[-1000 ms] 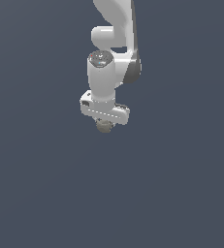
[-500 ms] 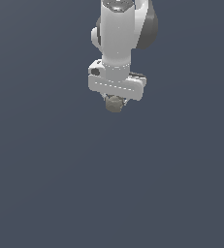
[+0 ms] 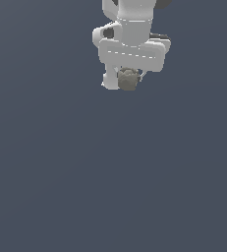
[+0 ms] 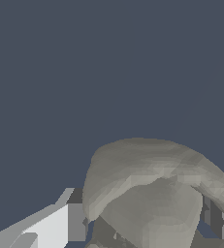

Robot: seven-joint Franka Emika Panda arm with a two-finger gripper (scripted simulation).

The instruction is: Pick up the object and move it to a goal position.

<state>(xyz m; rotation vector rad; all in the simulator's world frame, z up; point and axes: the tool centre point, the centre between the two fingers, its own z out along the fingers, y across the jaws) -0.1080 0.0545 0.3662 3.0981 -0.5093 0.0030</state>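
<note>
Exterior view: white arm (image 3: 133, 19) comes in from the top edge, upper centre of the frame, slightly right of middle. The wide white hand block (image 3: 133, 51) sits crosswise below the wrist.

The gripper (image 3: 128, 79) points down. The object (image 3: 128, 79), a lumpy grey-tan ball, sits between the fingers just under the hand block, upper centre of the frame. It's much narrower than the hand block. One white finger (image 3: 108, 81) shows at the exterior view's left of the ball, touching it; the other finger shows at the ball's right, below the block.

Fingers are clamped on the object: it hangs in the grasp with nothing under it. Everything below it, down to the bottom edge, is plain dark blue-grey background (image 3: 113, 187); no worktop edge can be made out, so I can't tell how high the ball is above any surface.

Wrist view: the object (image 4: 154, 193) fills the lower centre and lower right of the picture, close to the camera, with a ridged top and a shaded hollow in the middle. A white finger with a darker grey pad (image 4: 60, 223) presses against its side at lower left. A grey finger part (image 4: 215, 218) shows against it at lower right. Upper half of that picture is the same flat blue-grey.
</note>
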